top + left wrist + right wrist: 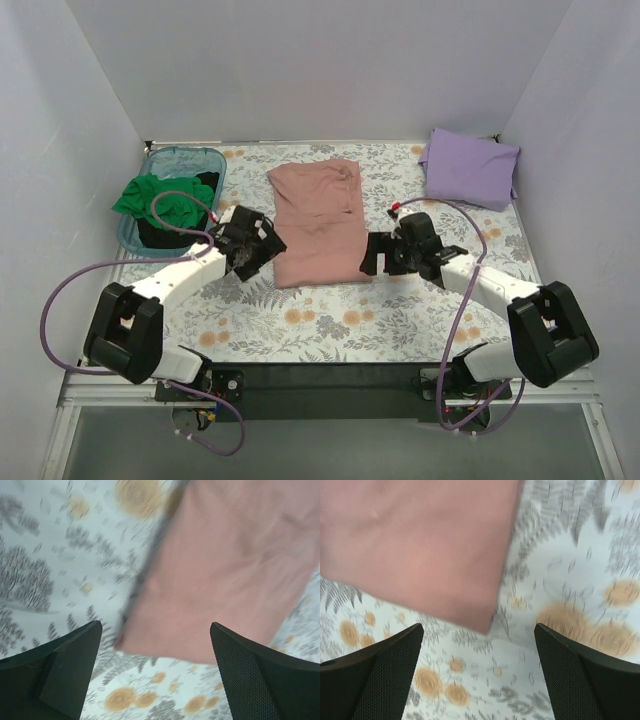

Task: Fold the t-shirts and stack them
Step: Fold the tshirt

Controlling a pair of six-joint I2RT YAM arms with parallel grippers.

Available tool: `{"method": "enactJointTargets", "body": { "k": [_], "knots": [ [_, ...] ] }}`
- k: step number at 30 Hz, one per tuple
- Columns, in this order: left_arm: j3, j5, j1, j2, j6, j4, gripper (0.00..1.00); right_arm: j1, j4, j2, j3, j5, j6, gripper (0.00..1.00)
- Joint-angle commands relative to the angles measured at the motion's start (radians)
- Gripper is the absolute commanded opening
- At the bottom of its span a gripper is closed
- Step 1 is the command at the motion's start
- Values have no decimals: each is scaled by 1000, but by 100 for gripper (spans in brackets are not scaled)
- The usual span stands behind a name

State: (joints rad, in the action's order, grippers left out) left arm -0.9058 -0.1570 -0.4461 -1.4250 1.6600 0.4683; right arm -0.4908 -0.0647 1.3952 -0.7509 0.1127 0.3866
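Shirt status: pink shirt flat mid-frame, long axis up-down, near hem toward frame bottom. Left gripper just beside lower-left corner, right gripper beside lower-right. Both equally near, jaws spread, nothing held.

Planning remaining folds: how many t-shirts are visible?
4: pink shirt flat at centre, purple shirt folded far right, green shirt and black shirt in the tub; more may hide there.
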Motion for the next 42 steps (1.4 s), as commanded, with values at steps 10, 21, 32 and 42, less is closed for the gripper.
{"method": "enactJointTargets", "body": {
  "k": [10, 21, 32, 42],
  "knots": [
    [274, 211, -54, 126, 41, -66, 74, 1, 120, -19, 153, 145, 113, 67],
    [249, 221, -60, -34, 34, -100, 28, -2, 186, 99, 128, 186, 126, 28],
    [335, 195, -69, 105, 49, -92, 0, -28, 180, 50, 220, 208, 116, 1],
    [550, 212, -308, 415, 222, -34, 0, -198, 86, -342, 499, 125, 233, 1]
  ]
}}
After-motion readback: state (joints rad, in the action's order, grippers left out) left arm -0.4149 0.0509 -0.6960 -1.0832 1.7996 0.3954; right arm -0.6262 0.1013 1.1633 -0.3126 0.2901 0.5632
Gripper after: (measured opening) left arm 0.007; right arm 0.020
